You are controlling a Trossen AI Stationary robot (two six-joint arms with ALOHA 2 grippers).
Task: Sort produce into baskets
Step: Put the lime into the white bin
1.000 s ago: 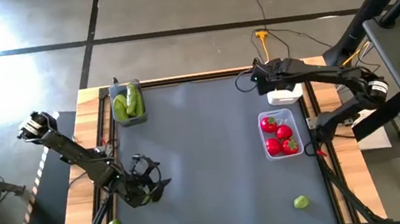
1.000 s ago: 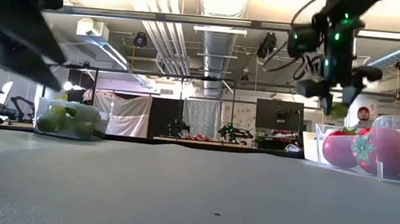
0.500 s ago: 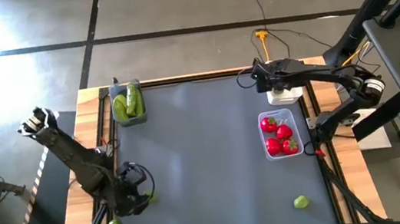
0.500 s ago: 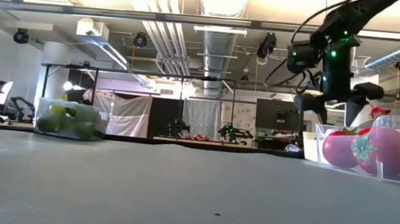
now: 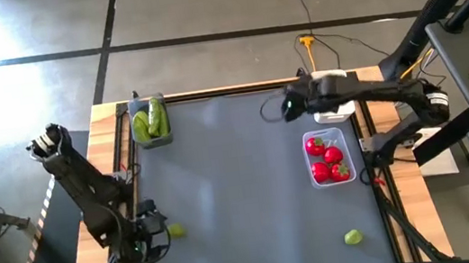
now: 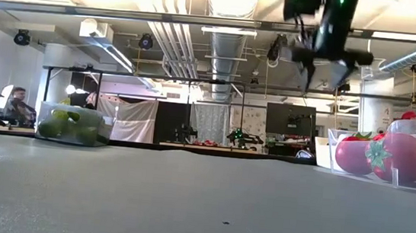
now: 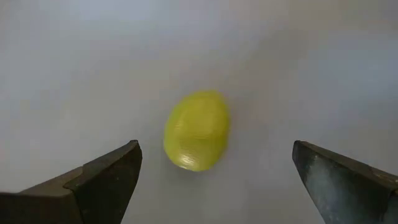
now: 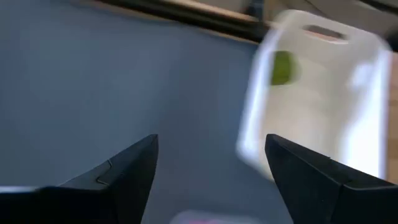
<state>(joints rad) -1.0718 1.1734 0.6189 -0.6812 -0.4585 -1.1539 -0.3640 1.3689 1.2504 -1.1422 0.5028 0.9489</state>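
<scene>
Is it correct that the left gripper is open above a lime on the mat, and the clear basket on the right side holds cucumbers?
Not quite. The left gripper is open over a lime on the mat, as the left wrist view shows. But the clear basket on the right holds red tomatoes, not cucumbers; the high view shows this.

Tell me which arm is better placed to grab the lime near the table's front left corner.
Left. The left gripper hangs over that lime, open; the right gripper is far across by the white basket.
</scene>
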